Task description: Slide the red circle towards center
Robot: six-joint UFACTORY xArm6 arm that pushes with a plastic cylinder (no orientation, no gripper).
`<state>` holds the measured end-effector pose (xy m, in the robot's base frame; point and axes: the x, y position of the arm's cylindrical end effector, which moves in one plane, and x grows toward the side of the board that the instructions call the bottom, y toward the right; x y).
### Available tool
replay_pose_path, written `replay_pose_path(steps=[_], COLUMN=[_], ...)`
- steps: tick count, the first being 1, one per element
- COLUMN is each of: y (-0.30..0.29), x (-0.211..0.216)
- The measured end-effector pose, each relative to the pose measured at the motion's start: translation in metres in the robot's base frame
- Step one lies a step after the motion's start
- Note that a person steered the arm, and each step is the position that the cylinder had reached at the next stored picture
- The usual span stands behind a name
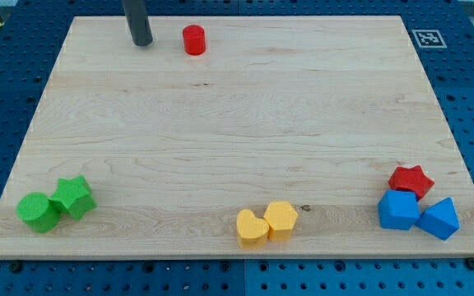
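The red circle (193,39) is a small red cylinder near the view's top edge of the wooden board (237,115), left of the middle. My tip (142,43) is the lower end of a dark rod coming down from the view's top. It stands to the left of the red circle, with a gap between them and no contact.
A green circle (38,211) and green star (74,196) touch at the bottom left. A yellow heart (251,227) and yellow hexagon (281,219) sit at the bottom middle. A red star (411,180) and two blue blocks (399,210) (440,218) cluster at the bottom right.
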<state>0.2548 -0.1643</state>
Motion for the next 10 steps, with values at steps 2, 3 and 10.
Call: replay_pose_path(steps=[2, 3, 10], y=[0.049, 0.070, 0.231], x=[0.000, 0.000, 0.072])
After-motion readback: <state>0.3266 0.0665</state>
